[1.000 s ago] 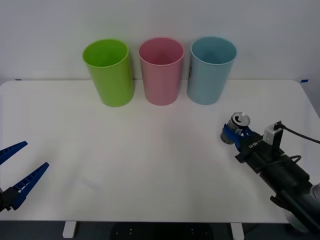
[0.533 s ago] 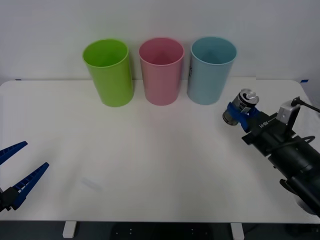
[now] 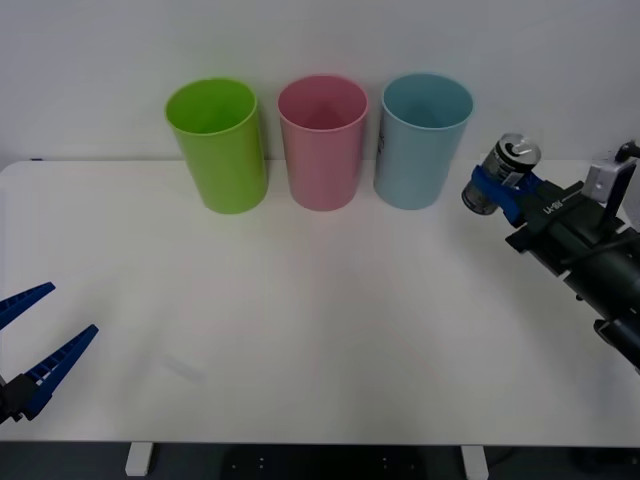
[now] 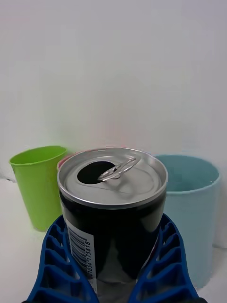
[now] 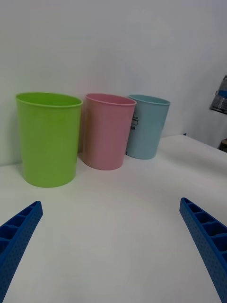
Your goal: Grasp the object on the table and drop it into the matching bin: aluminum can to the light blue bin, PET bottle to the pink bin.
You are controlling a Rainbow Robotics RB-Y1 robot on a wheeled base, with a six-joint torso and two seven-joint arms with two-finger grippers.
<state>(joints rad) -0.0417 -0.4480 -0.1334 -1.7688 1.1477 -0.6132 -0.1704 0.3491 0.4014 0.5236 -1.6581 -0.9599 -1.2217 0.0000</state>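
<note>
White wall backs the wide white table (image 3: 300, 300), where three tall round plastic bins stand in a row near the far edge: a lime green bin (image 3: 218, 145), a pink bin (image 3: 323, 141) and a light blue bin (image 3: 422, 139). Off the table, just beside the light blue bin on the robot's right, the small silver-grey aluminum can with a dark printed side (image 3: 501, 174) is clamped in the right tool (image 3: 497, 187), whose ribbed blue fingers (image 4: 163, 265) press the can's lower wall on both sides. Its long axis leans a little from upright, the shiny pull-tab top tipped up and away from the bins. An opened can like this is probably light and thin-walled, smooth and easy to dent, so a moderate squeeze low on the cylinder, as now, looks right. At the table's near left corner, the left tool (image 3: 38, 345) waits with its fingers spread apart, carrying nothing.
</note>
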